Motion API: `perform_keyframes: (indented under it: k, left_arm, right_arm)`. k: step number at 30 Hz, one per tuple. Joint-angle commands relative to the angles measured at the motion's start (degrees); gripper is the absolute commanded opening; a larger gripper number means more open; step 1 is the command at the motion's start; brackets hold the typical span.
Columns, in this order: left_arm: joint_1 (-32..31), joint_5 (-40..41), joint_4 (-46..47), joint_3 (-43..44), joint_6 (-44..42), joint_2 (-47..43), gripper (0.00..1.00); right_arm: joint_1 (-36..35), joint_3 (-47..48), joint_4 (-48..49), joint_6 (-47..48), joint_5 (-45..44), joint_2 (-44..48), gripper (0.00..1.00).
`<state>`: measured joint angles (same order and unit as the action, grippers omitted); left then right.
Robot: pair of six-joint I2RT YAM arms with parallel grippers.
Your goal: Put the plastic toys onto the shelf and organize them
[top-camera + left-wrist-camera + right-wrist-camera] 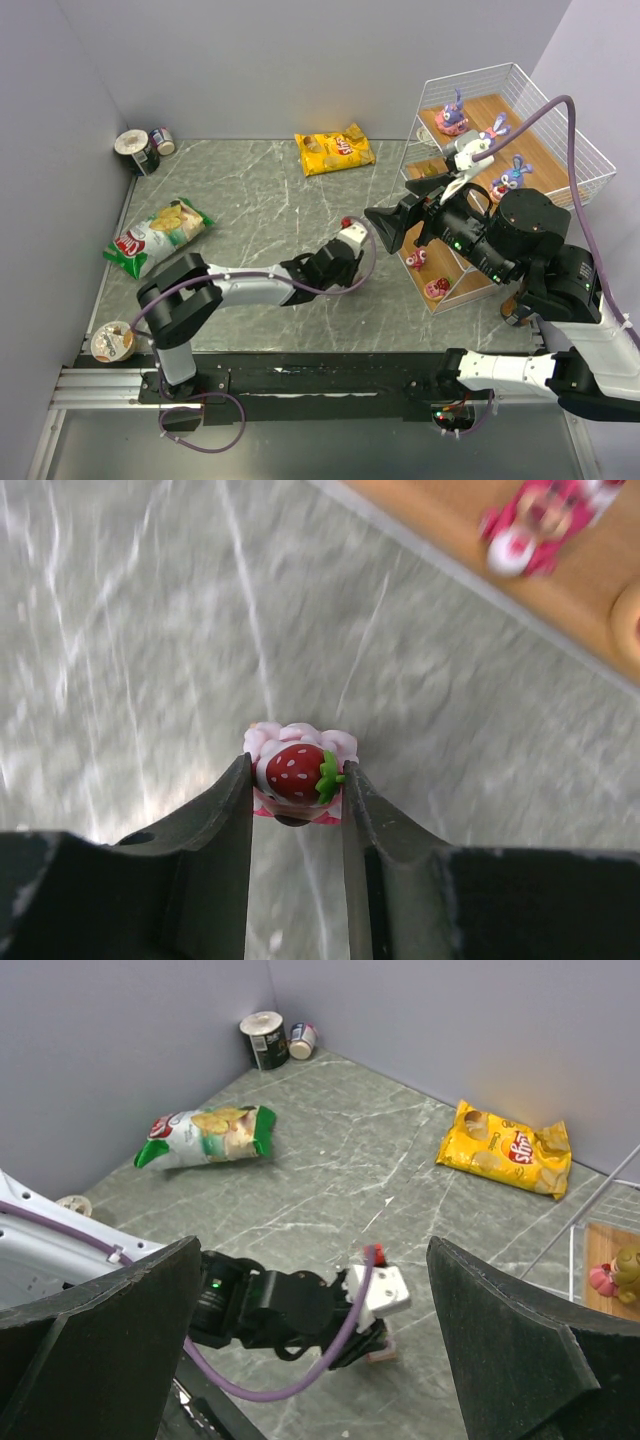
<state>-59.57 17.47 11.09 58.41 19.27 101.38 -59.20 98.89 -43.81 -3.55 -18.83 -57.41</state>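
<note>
Pink strawberry cake toy [300,745] is pinched by the left pincer [297,780] for carrying to the shelf [478,108], while the right pincer [312,1260] hangs spread wide.

Top camera looks down — right wrist camera shares the left arm [250,288].
</note>
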Motion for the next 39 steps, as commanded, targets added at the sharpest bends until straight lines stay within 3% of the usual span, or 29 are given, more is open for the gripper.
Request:
perform_keyframes:
  k: [1, 22, 39]
  left_arm:
    - [-0.3, 0.4, 3.2, 8.6, -7.6, 4.2, 0.01]
    - [0.7, -8.0, 13.3, 32.3, -17.3, 25.0, 0.01]
    - [1.9, -9.7, 16.2, 36.5, -20.4, 30.4, 0.01]
  right_arm:
    - [0.2, 1.4, 1.1, 0.0, -1.0, 1.2, 1.0]
    - [0.2, 1.5, 0.8, 1.7, -3.2, 3.2, 1.0]
    - [0.2, 2.4, -1.3, 1.4, -3.8, 2.2, 1.0]
